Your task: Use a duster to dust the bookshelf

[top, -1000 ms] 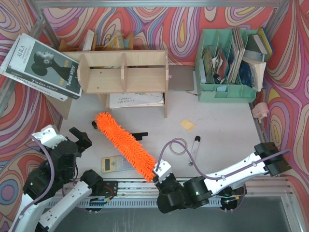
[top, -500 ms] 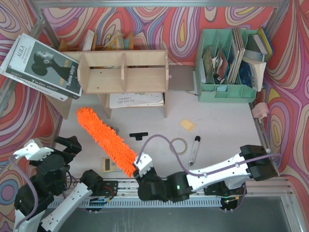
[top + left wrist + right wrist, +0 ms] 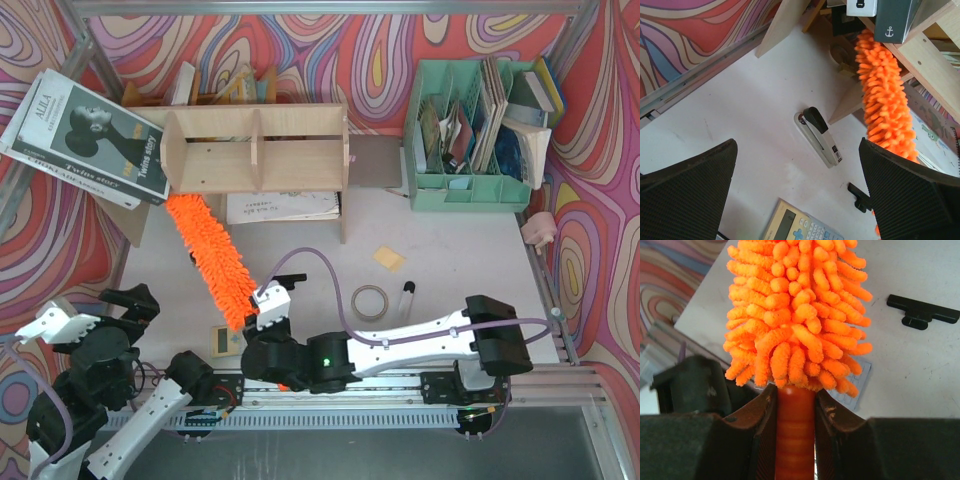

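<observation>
The duster (image 3: pixel 210 262) lies on a diagonal in the top view. Its handle is at lower centre and its fluffy tip points to the upper left, at the left leg of the bookshelf (image 3: pixel 255 150), which it seems to touch. The right gripper (image 3: pixel 795 405) pinches the orange handle just below the fluff. The left gripper (image 3: pixel 135 300) sits at lower left with its jaws spread wide and holds nothing.
</observation>
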Action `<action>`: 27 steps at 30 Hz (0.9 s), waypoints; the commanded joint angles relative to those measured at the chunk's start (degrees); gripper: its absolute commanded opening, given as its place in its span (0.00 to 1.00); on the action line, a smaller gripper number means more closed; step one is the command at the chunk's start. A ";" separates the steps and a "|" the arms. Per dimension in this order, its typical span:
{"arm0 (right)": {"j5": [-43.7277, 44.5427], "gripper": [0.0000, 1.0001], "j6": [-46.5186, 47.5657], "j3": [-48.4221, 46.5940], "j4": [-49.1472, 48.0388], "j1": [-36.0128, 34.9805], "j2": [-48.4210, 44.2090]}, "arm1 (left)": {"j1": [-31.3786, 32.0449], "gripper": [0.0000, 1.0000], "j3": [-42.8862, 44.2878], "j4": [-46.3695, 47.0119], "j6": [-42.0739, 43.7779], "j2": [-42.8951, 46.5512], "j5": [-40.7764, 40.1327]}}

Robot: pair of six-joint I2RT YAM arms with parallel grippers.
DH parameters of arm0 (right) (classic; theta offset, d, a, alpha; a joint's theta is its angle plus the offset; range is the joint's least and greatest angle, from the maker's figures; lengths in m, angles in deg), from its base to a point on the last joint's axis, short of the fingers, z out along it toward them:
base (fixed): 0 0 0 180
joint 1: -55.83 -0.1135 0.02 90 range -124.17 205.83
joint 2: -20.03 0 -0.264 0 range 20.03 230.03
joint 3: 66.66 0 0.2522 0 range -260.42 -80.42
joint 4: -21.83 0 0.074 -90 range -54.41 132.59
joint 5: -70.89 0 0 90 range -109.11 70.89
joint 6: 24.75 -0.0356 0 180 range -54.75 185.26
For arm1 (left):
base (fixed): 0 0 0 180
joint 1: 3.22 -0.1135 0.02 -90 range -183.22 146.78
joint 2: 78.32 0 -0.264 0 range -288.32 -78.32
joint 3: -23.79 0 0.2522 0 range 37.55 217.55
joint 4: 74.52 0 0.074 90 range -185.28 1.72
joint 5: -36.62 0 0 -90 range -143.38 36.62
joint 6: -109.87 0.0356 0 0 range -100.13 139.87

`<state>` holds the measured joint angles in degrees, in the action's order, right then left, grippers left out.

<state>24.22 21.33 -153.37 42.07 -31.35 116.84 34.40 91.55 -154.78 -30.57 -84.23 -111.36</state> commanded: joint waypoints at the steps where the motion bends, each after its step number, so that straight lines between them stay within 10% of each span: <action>1: 7.60 0.00 -8.57 -6.64 5.27 1.58 2.82 | 0.18 0.98 -0.37 -1.09 -0.59 0.86 -1.43; 27: 0.86 0.00 2.64 -25.11 -7.36 3.66 18.99 | 0.18 0.98 -0.89 -0.52 -0.77 3.41 -1.51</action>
<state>19.22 25.53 -178.06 36.61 -27.81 137.93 34.40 91.44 -154.78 -30.96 -81.11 -111.75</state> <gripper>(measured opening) 0.329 0.983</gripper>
